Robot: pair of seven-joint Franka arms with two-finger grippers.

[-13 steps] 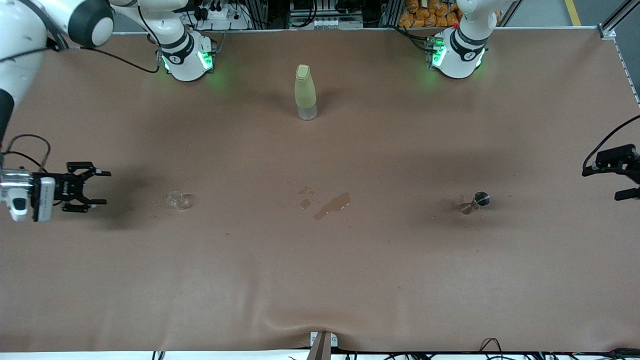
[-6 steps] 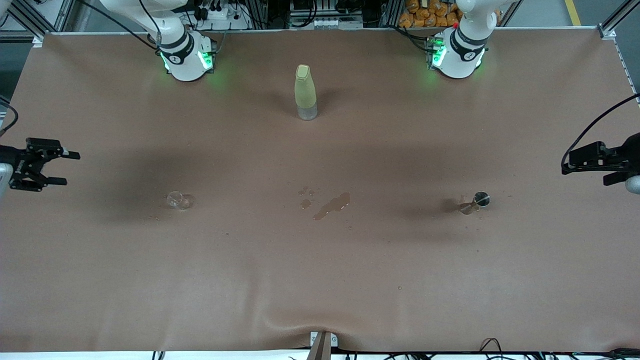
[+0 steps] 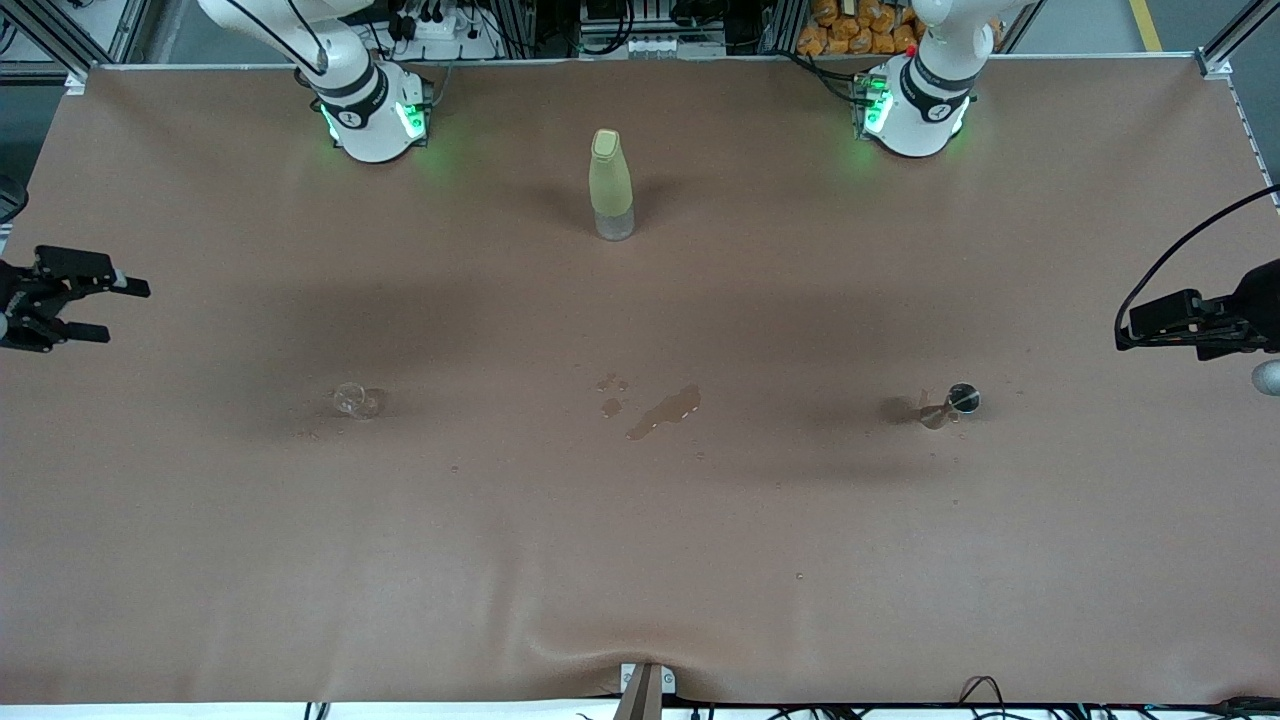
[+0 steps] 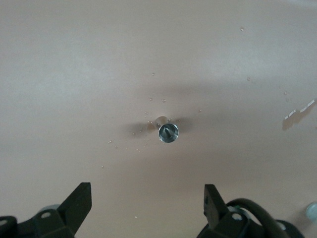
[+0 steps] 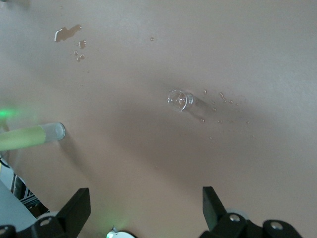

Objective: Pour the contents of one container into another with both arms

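Observation:
The squat clear cup (image 3: 356, 400) (image 5: 179, 99) stands upright on the brown table cover toward the right arm's end, with droplets around it. The small stemmed glass (image 3: 950, 403) (image 4: 168, 132) stands toward the left arm's end, its round greyish mouth facing up. My right gripper (image 3: 118, 310) (image 5: 146, 206) hangs open and empty over the table's edge at the right arm's end, well apart from the cup. My left gripper (image 3: 1135, 330) (image 4: 147, 203) is open and empty in the air over the left arm's end, apart from the stemmed glass.
A tall yellow-green bottle (image 3: 611, 185) (image 5: 29, 137) stands mid-table near the robot bases. A wet spill (image 3: 663, 412) (image 4: 297, 114) (image 5: 68, 33) lies on the cover between cup and glass. The cover is wrinkled (image 3: 600, 650) at the edge nearest the front camera.
The right arm pulled its open gripper away from the cup toward the table's end. The left gripper shifted a little inward over its end. Cup, glass and bottle stayed put.

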